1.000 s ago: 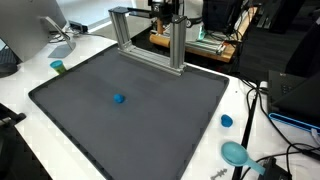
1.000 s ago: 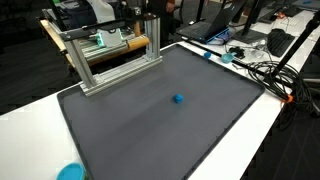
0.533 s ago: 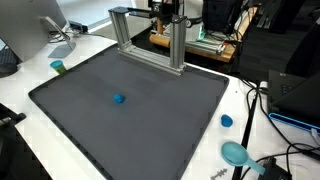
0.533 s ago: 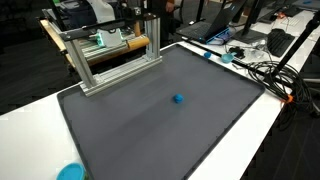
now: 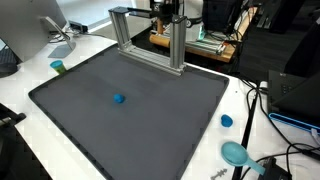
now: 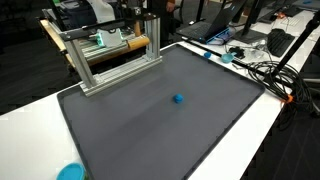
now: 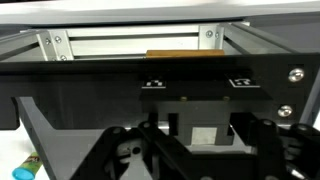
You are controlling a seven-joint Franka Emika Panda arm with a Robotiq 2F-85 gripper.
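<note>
A small blue object (image 5: 118, 98) lies alone near the middle of the dark grey mat (image 5: 160, 120); it also shows in the other exterior view (image 6: 178, 99). An aluminium frame (image 5: 150, 40) stands along the mat's far edge and appears in both exterior views (image 6: 110, 55). In the wrist view my gripper (image 7: 195, 150) is open and empty, its dark fingers spread wide at the bottom of the picture, facing the aluminium frame (image 7: 130, 42) at close range. It is far from the blue object. In the exterior views my dark gripper and white parts of the arm (image 5: 165, 10) show behind the frame.
A small blue cap (image 5: 226, 121) and a teal scoop (image 5: 235, 153) sit on the white table beside the mat. A green cup (image 5: 58, 67) stands at another edge. Cables (image 6: 270, 68) and lab equipment surround the table.
</note>
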